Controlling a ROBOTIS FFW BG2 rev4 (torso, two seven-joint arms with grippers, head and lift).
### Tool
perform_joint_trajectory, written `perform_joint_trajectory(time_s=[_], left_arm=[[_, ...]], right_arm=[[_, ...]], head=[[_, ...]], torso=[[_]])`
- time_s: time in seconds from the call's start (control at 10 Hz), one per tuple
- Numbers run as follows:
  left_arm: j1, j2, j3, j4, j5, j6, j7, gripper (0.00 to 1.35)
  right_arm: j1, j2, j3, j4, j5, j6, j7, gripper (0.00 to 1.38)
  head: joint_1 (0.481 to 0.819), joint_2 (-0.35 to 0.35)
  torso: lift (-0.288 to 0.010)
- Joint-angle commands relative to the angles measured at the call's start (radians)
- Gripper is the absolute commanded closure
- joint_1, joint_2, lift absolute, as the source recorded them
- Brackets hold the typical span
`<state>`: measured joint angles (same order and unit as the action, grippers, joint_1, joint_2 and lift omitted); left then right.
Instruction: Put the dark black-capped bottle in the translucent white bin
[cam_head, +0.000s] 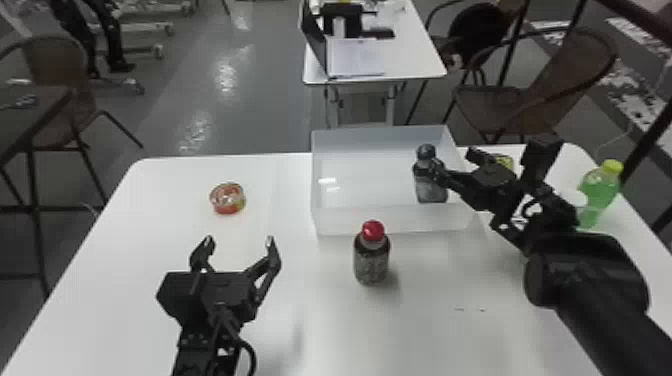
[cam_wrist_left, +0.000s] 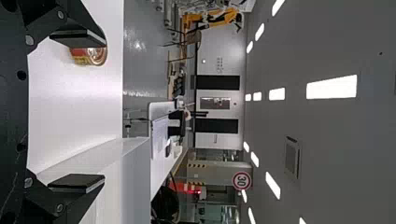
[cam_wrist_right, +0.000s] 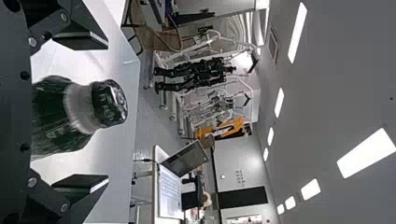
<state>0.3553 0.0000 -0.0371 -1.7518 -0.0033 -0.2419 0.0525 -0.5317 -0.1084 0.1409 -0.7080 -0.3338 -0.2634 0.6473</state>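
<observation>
1. A red-capped bottle (cam_head: 371, 261) stands on the white surface (cam_head: 440, 330).
2. A round can (cam_head: 227, 200) sits toward its left.
3. A yellow-capped green bottle (cam_head: 600, 189) stands at its right.
4. Beyond, an open laptop (cam_head: 355, 59) rests on a second surface (cam_head: 411, 57).

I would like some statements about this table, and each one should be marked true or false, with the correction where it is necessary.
1. The black-capped bottle stands inside the bin. True.
2. The red-capped bottle is also in the bin. False: the red-capped bottle stands on the table.
3. The left gripper is open. True.
4. The right gripper is shut. False: the right gripper is open, its fingers apart.
</observation>
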Motion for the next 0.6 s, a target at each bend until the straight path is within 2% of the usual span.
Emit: perform_joint_trajectory(time_s=[0.0, 0.1, 0.2, 0.4, 0.5], left_arm=[[0.001, -0.003, 0.003, 0.000, -0.003, 0.001, -0.005, 0.26], [0.001, -0.003, 0.003, 0.000, -0.004, 0.000, -0.005, 0.26], [0.001, -0.003, 0.006, 0.000, -0.004, -0.005, -0.005, 0.26], [-0.001, -0.003, 0.009, 0.000, -0.007, -0.014, -0.005, 0.26], [-0.006, -0.003, 0.005, 0.000, -0.009, -0.016, -0.005, 0.26]], right_arm=[[0.004, 0.009, 0.000, 0.004, -0.021, -0.008, 0.000, 0.00], [0.021, 0.013, 0.000, -0.025, -0.039, -0.011, 0.000, 0.00], [0.065, 0.021, 0.002, -0.116, -0.048, 0.020, -0.005, 0.00], [0.220, 0.027, 0.006, -0.462, 0.030, 0.161, -0.095, 0.00], [0.308, 0.027, 0.017, -0.605, 0.024, 0.194, -0.144, 0.00]], head=[[0.695, 0.073], [0.695, 0.075], [0.695, 0.077], [0.695, 0.095], [0.695, 0.112]], torso=[[-0.094], [-0.094], [-0.094], [-0.094], [-0.094]])
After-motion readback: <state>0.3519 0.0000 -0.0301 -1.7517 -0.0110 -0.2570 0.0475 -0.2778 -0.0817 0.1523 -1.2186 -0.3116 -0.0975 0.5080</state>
